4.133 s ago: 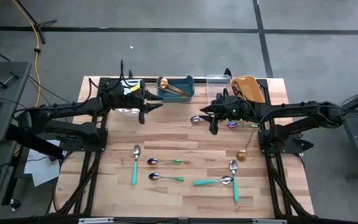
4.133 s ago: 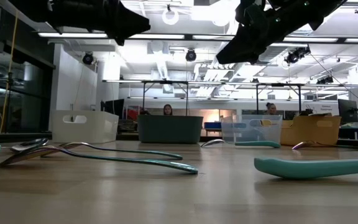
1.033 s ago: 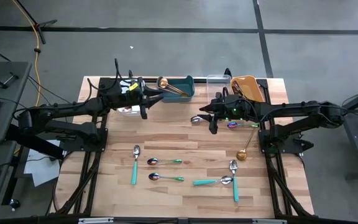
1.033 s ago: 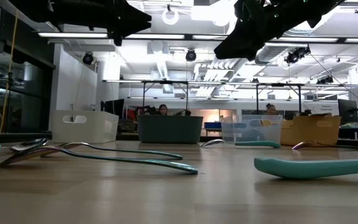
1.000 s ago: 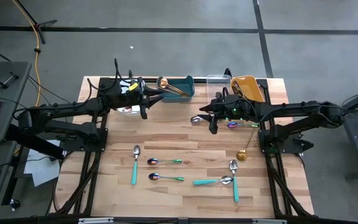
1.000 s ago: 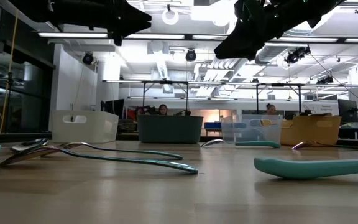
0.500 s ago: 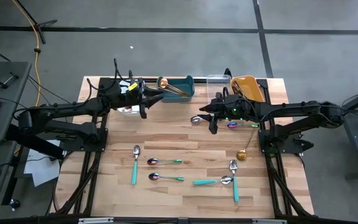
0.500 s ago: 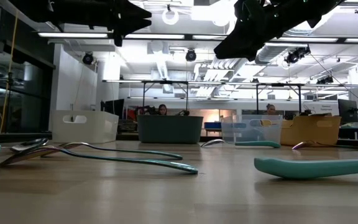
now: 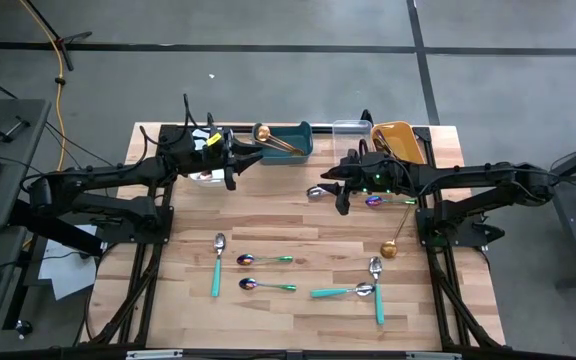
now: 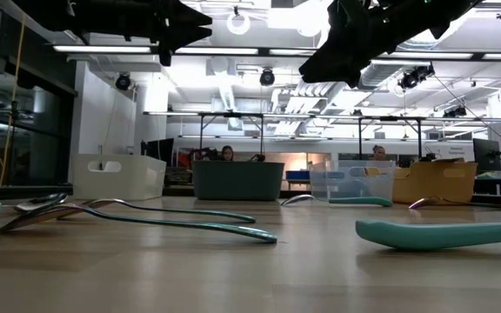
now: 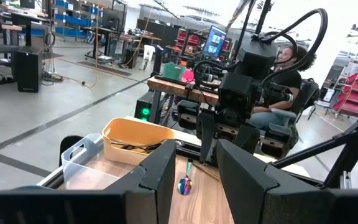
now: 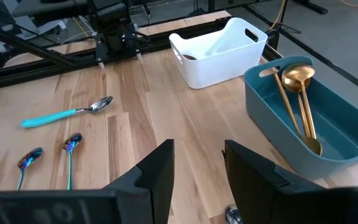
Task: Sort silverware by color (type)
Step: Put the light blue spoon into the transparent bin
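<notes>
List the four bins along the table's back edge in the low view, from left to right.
white bin → teal bin → clear bin → orange bin

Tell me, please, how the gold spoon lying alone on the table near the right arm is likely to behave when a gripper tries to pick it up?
The gold spoon looks like thin metal, so probably stiff and light. Its shiny finish suggests it may slip between fingers. It lies flat on the wooden table with a rounded bowl, so it could pivot or skid if nudged.
</notes>
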Motion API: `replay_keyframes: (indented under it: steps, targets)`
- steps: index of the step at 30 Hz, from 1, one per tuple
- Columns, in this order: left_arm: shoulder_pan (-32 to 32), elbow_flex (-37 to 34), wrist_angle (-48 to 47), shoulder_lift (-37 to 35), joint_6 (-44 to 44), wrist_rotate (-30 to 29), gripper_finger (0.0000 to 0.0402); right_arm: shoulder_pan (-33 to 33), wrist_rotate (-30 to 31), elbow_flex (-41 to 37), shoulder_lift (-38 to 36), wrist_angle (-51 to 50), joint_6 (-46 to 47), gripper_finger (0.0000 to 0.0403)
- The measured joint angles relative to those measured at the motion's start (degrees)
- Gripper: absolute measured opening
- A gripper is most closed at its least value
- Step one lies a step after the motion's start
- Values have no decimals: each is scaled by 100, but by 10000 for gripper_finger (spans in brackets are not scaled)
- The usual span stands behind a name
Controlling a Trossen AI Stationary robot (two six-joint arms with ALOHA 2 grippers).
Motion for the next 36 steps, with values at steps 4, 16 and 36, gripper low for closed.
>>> replay_keyframes:
  steps: [4,16,36]
  targets:
    - [0,0,-3,0,-2,-2,113,0,0,0,0,1,0,136]
    - [0,0,-13,0,-2,-3,113,0,0,1,0,1,0,136]
    - [-64,464,-2063,-34,1497,295,113,2,-696,4,-20,-9,303,136]
